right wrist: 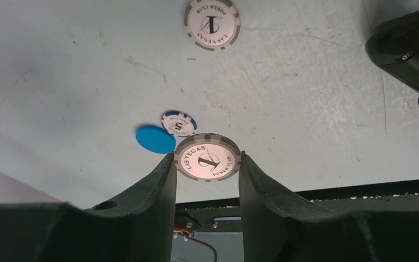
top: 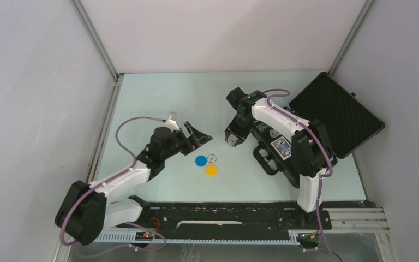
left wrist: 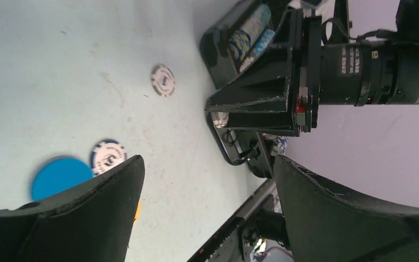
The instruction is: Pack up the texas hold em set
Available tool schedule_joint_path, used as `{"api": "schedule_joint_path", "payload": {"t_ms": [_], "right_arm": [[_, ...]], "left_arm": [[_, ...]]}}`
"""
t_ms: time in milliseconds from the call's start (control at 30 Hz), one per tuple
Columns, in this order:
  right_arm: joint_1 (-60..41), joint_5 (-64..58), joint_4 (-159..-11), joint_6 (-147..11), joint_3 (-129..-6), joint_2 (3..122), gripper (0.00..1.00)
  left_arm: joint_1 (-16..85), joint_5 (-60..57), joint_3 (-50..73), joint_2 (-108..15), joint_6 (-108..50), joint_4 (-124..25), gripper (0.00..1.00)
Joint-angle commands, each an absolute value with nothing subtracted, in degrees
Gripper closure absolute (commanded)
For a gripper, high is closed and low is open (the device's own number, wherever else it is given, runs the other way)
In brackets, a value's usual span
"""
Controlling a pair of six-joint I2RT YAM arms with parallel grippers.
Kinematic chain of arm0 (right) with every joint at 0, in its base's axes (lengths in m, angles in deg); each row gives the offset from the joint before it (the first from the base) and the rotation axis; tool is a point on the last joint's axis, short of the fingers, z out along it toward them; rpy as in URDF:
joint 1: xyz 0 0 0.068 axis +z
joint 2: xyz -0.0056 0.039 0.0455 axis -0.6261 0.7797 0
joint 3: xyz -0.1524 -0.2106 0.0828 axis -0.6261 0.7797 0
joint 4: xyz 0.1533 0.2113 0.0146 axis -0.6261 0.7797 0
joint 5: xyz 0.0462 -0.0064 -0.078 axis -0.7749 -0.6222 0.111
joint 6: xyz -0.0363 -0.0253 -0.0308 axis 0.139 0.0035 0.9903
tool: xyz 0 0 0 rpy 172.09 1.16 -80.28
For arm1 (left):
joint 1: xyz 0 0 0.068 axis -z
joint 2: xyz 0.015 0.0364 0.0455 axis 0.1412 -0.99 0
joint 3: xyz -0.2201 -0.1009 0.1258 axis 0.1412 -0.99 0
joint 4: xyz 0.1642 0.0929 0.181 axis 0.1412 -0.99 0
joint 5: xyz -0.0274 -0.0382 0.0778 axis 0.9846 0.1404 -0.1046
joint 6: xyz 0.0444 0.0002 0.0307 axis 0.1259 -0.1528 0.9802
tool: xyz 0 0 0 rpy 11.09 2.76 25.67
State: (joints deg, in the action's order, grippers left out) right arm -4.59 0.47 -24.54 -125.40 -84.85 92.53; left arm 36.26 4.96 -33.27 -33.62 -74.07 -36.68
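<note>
The black case lies at the right with its foam-lined lid open and its base holding chip rows and a card deck. My right gripper hangs just left of the case, above the table. In the right wrist view it is shut on the edges of a grey Las Vegas chip. Another grey chip lies flat on the table. A blue disc, a blue-edged chip and a yellow disc lie together mid-table. My left gripper is open and empty above and left of them.
The case handle sticks out toward the discs. Grey walls close in the table on the left, back and right. A black rail runs along the near edge. The two grippers are close to each other.
</note>
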Motion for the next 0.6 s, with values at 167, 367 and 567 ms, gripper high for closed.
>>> {"api": "schedule_joint_path", "payload": {"t_ms": [167,367,567], "right_arm": [[-2.53,-3.33,-23.96,-126.83,-86.16,86.61,1.00],[-1.43,-3.36,-24.59,-129.64,-86.06,84.54,1.00],[-0.45,-3.62,-25.25,-131.02,-86.17,84.56,1.00]], "left_arm": [[43.62,7.33,-31.74,-49.26,-79.92,-9.43,0.22],[45.40,6.06,-32.89,-55.71,-83.46,0.38,0.46],[46.29,2.50,-33.50,-55.82,-82.78,1.76,0.54]]}}
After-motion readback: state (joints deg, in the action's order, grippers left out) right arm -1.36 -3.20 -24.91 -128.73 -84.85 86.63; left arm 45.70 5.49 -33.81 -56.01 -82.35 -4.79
